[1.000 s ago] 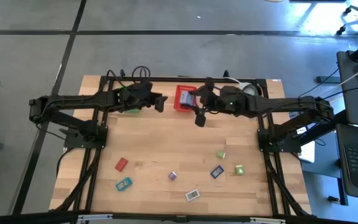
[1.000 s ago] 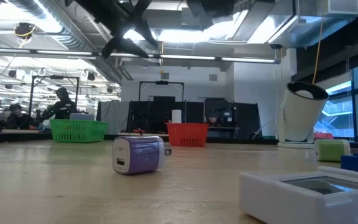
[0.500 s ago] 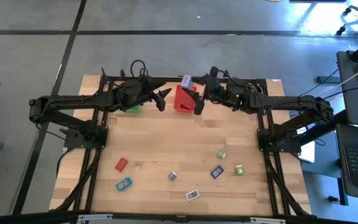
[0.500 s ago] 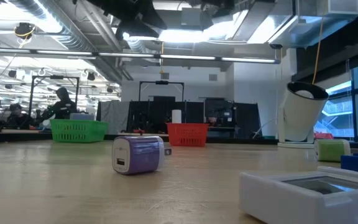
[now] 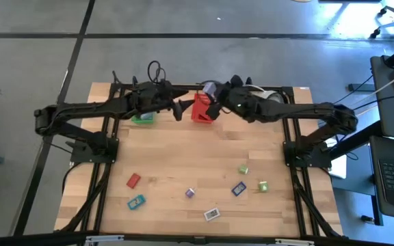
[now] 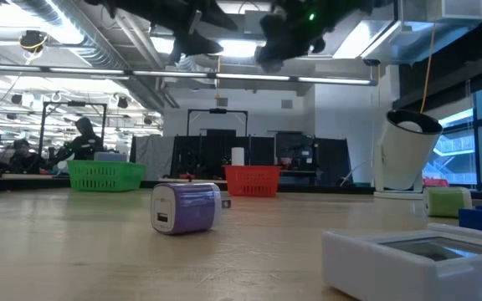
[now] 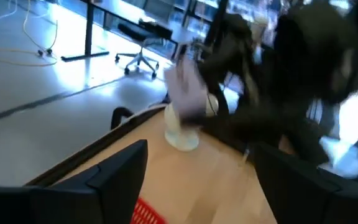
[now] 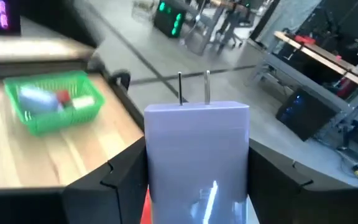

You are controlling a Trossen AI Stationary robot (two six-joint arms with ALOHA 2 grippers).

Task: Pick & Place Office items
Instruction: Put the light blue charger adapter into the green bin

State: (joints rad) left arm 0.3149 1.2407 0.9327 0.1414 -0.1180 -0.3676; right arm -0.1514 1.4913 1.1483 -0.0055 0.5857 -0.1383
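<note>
My right gripper (image 8: 197, 167) is shut on a lavender block (image 8: 197, 140) with two metal prongs. In the high view the block (image 5: 208, 87) hangs over the far side of the red mesh basket (image 5: 200, 109). My left gripper (image 5: 178, 109) stands open between the green basket (image 5: 142, 117) and the red one. Nothing lies between its fingers (image 7: 120, 171). Several other office items lie flat on the near half of the table, among them a red one (image 5: 133, 180), a teal one (image 5: 136, 202) and a white one (image 5: 212, 214). My right gripper pinches the lavender block by its two opposite side faces (image 8: 154, 158) between its two fingers. They come nearly level from the table's right. The prongs (image 8: 193, 87) point away from the wrist. The block is lifted clear above the red basket.
A white cup-like thing (image 5: 272, 96) stands at the table's far right (image 6: 408, 159). The green basket holds some pieces (image 8: 51, 99). In the low view a lavender cube (image 6: 187, 206) and a white flat piece (image 6: 417, 259) lie close to the camera. People stand in the room beyond.
My right gripper has swung with the lavender block toward the table's far edge, and has come lower over the red basket. My left gripper has drifted slightly toward the red basket and has turned about its wrist.
</note>
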